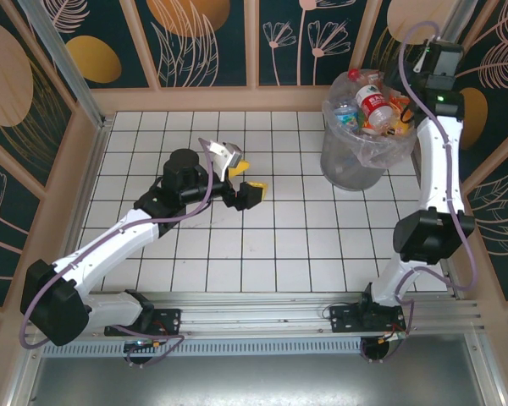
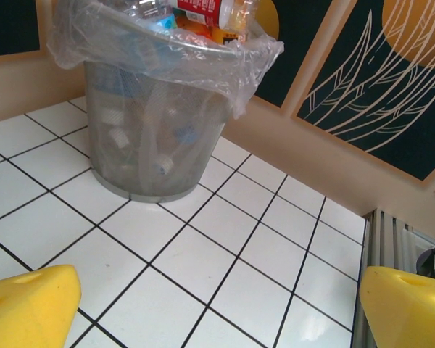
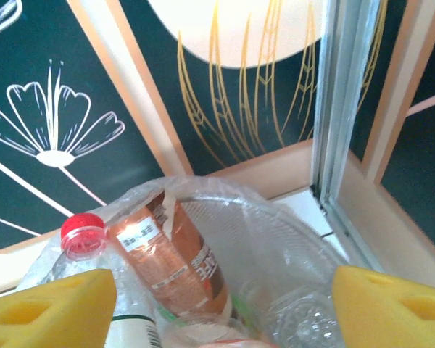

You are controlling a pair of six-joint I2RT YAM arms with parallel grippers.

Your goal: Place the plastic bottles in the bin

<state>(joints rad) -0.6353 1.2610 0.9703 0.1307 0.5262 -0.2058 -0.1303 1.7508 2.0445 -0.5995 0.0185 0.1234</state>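
A white tiled floor (image 1: 271,254) with dark grout lines, walled by dark teal panels (image 1: 224,59) bearing pale flowers and orange discs.

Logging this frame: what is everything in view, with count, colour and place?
bin: one, grey, far right of the table.
clear bag: one, crinkled, lining the bin and folded over its rim.
plastic bottles: several, exact count unclear; clear with red, orange and brown labels; heaped in the bin past its rim.
table: one, white tiles with dark grid lines.
wall panels: several, dark with cream and orange plant drawings, around the table.
rail: one, silver, near edge, by the arm bases.
left gripper: one, yellow-tipped, open, over the middle of the table.
right gripper: one, yellow-tipped, open, above the bin's mouth.
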